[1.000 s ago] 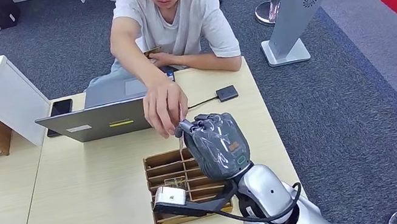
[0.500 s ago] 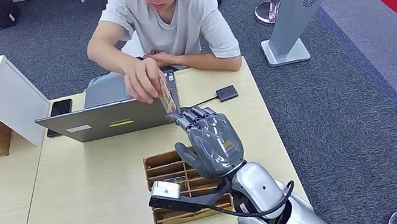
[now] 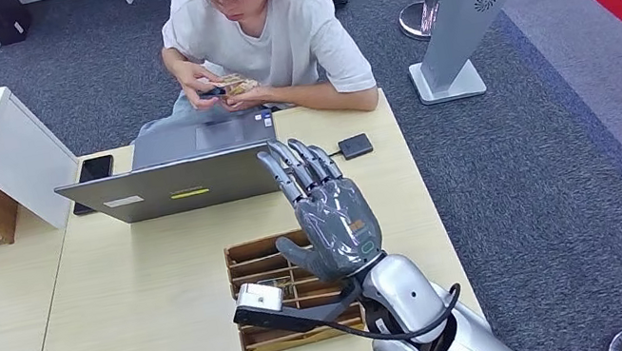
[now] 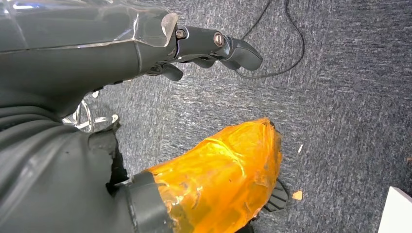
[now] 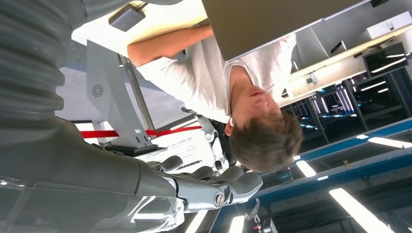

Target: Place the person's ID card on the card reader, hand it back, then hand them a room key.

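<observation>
Since a second ago the person (image 3: 260,20) has drawn the card (image 3: 235,85) back to the chest, holding it in both hands behind the laptop (image 3: 177,175). Right hand (image 3: 325,212) hovers over the worktop (image 3: 118,306), fingers spread, holding nothing. Left hand (image 4: 145,43) hangs above the floor, fingers open.

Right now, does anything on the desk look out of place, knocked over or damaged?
Nothing stands out. The laptop sits square on the desk, the wooden tray lies flat, and the right hand hovers open above it, holding nothing.
</observation>
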Controlling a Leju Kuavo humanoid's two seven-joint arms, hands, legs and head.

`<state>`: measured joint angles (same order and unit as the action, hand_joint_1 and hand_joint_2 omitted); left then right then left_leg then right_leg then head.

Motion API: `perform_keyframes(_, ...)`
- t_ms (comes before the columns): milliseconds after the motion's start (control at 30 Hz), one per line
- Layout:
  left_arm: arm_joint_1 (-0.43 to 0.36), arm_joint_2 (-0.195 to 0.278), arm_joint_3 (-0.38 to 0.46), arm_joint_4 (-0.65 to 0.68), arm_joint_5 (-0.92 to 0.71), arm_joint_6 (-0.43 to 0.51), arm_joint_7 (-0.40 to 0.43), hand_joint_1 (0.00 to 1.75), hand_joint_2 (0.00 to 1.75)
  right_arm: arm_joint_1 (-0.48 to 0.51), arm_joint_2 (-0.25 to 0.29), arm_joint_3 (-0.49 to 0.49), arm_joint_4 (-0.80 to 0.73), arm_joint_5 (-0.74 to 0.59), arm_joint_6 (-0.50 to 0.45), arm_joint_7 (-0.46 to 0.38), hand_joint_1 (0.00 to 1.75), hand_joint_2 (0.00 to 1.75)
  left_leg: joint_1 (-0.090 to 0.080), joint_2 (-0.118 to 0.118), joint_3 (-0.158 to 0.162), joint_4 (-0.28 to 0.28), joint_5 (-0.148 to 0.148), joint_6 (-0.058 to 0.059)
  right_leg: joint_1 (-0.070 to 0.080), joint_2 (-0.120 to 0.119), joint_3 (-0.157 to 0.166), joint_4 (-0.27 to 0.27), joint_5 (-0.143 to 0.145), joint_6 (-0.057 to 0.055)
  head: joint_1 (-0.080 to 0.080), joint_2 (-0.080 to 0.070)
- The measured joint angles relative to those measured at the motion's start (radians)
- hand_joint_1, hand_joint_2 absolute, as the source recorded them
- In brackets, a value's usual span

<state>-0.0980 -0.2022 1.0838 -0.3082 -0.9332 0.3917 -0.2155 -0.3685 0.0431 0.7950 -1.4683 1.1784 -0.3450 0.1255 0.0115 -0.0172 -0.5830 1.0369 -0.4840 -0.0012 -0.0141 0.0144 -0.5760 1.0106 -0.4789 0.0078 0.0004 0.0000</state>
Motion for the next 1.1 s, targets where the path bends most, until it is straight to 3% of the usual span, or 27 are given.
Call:
perform_keyframes(33, 0.0, 0.0, 0.0, 0.0, 0.0, 0.0, 0.0, 0.0, 0.0, 0.0, 0.0, 0.0, 0.0, 0.0, -0.003, 0.0, 0.0, 1.75, 0.0, 0.0, 0.0, 0.0, 0.0, 0.0, 0.0, 0.0, 0.0, 0.0, 0.0, 0.0, 0.0, 0.0)
perform_keyframes(167, 0.001, 0.0, 0.0, 0.0, 0.007, 0.001, -0.003, 0.0, 0.0, 0.006, 0.0, 0.0, -0.005, -0.003, -0.025, -0.005, 0.0, 0.0, 0.0, 0.0, 0.0, 0.0, 0.0, 0.0, 0.0, 0.0, 0.0, 0.0, 0.0, 0.0, 0.0, 0.0)
perform_keyframes(300, 0.003, 0.001, 0.0, 0.001, 0.019, 0.003, -0.014, 0.0, 0.0, 0.026, 0.0, -0.003, -0.027, -0.08, -0.057, -0.058, 0.0, 0.0, 0.0, 0.0, 0.0, 0.0, 0.0, 0.0, 0.0, 0.0, 0.0, 0.0, 0.0, 0.0, 0.0, 0.0)
perform_keyframes(533, 0.008, 0.004, 0.0, 0.008, 0.038, 0.018, -0.049, 0.0, 0.0, 0.108, -0.002, -0.021, -0.124, -0.581, -0.065, -0.352, 0.0, 0.0, 0.0, 0.0, 0.0, 0.0, 0.0, 0.0, 0.0, 0.0, 0.0, 0.0, 0.0, 0.0, 0.0, 0.0)
perform_keyframes(667, 0.007, 0.004, 0.0, 0.011, 0.038, 0.021, -0.059, 0.0, 0.0, 0.149, -0.011, -0.038, -0.197, -0.911, 0.074, -0.483, 0.0, 0.0, 0.0, 0.0, 0.0, 0.0, 0.0, 0.0, 0.0, 0.0, 0.0, 0.0, 0.0, 0.0, 0.0, 0.0)
perform_keyframes(800, 0.006, 0.006, 0.0, 0.017, 0.038, 0.023, -0.064, 0.0, 0.0, 0.178, -0.026, -0.058, -0.259, -1.151, 0.24, -0.548, 0.0, 0.0, 0.0, 0.0, 0.0, 0.0, 0.0, 0.0, 0.0, 0.0, 0.0, 0.0, 0.0, 0.0, 0.0, 0.0)
perform_keyframes(1100, 0.002, 0.014, -0.001, 0.026, 0.043, 0.027, -0.071, 0.0, 0.0, 0.216, -0.045, -0.087, -0.317, -1.358, 0.43, -0.596, 0.0, 0.0, 0.0, 0.0, 0.0, 0.0, 0.0, 0.0, 0.0, 0.0, 0.0, 0.0, 0.0, 0.0, 0.0, 0.0)
